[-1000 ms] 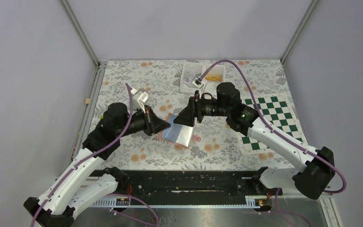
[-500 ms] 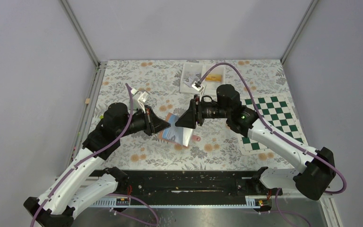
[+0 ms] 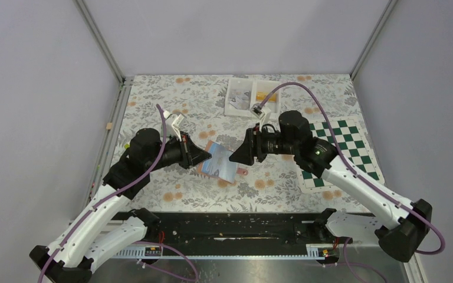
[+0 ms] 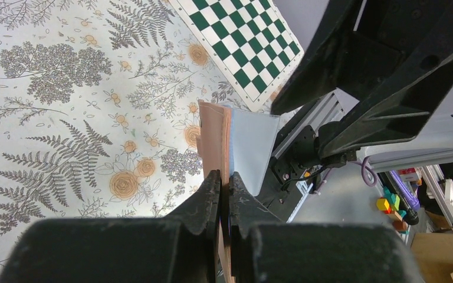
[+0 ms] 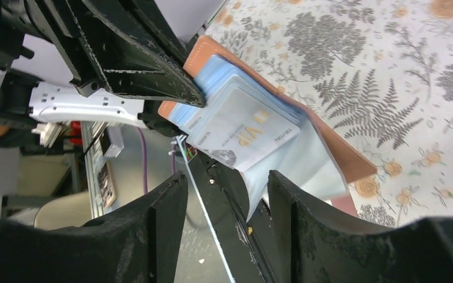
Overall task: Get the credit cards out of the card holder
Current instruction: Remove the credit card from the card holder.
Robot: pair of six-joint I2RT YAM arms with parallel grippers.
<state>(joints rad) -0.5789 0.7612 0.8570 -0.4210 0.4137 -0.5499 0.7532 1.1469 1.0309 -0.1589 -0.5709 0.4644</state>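
The card holder (image 3: 219,164) is held up off the flowered cloth, with its tan-brown cover (image 4: 215,132) and light-blue pockets (image 5: 307,168) fanned open. My left gripper (image 4: 225,177) is shut on the cover's edge from the left. A silvery credit card (image 5: 245,127) printed "VIP" sits in the top clear pocket. My right gripper (image 5: 227,180) stands open just to the right of the holder. A loose corner of one blue pocket hangs between its fingers, ungripped. Other cards are hidden inside the pockets.
A white two-compartment tray (image 3: 240,89) stands at the back with an orange item inside. The green-and-white chessboard mat (image 3: 345,154) lies on the right, partly under my right arm. A small pinkish tab sticks out from the holder's edge.
My right gripper has moved a little to the right, still at the holder's open pages. Its arm swung right too. My left gripper still holds the cover in the same place.
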